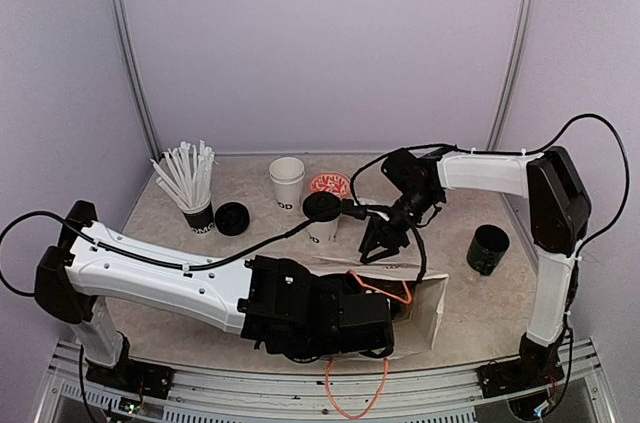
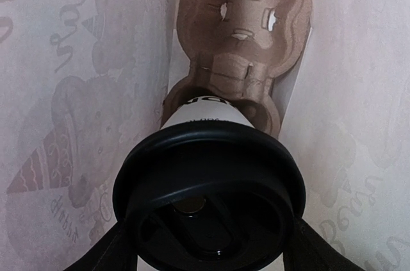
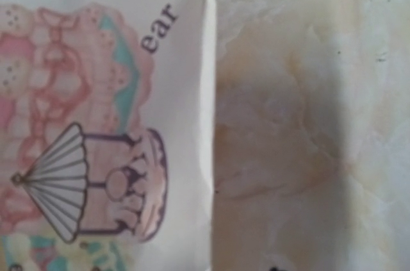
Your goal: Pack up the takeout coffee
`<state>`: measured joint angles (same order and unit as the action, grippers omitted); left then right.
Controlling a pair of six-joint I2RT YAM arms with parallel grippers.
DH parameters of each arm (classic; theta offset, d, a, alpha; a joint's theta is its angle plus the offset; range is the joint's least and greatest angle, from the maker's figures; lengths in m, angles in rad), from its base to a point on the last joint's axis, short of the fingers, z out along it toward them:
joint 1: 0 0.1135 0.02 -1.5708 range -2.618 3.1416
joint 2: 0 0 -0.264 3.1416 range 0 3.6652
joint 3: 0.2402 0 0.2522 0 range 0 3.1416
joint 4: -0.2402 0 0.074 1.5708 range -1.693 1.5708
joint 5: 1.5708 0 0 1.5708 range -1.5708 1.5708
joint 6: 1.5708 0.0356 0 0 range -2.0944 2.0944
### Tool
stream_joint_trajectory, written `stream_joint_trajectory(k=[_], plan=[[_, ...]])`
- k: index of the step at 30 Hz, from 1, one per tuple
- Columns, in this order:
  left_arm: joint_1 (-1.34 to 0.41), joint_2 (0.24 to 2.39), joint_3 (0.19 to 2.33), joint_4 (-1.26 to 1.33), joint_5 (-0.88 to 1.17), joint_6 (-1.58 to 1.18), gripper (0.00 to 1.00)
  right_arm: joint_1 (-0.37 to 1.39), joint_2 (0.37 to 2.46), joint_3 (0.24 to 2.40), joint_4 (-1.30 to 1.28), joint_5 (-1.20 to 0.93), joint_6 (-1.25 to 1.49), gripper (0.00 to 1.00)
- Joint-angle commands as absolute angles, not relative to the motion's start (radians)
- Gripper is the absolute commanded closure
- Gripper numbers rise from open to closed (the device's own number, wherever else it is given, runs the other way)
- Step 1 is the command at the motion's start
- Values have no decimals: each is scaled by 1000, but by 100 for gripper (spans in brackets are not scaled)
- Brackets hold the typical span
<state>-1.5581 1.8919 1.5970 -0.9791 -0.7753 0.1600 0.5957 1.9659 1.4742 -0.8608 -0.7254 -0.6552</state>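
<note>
The left hand (image 2: 211, 255) is clamped on a lidded coffee cup (image 2: 208, 188) inside the paper bag (image 1: 432, 305), with the cup's base at the cardboard carrier (image 2: 243, 21) lying deeper in the bag. A second lidded cup (image 1: 322, 211) stands outside, just beyond the bag's far side, not yet packed. The right hand (image 1: 383, 240) hovers at the bag's far edge; it is partly open and empty. I judge the task about half done.

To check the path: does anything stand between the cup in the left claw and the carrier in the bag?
Nothing visible does. The cup is at the near pocket of the carrier, inside the bag.
</note>
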Motion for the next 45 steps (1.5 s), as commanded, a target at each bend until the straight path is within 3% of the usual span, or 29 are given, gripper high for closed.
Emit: stream_joint_trajectory(k=[1, 45], plan=[[-1555, 1907, 1644, -1003, -810, 147, 32, 615, 1981, 1456, -859, -747, -655, 58], [-1516, 1876, 1582, -954, -745, 151, 32, 644, 2002, 1440, -873, -772, -705, 58]])
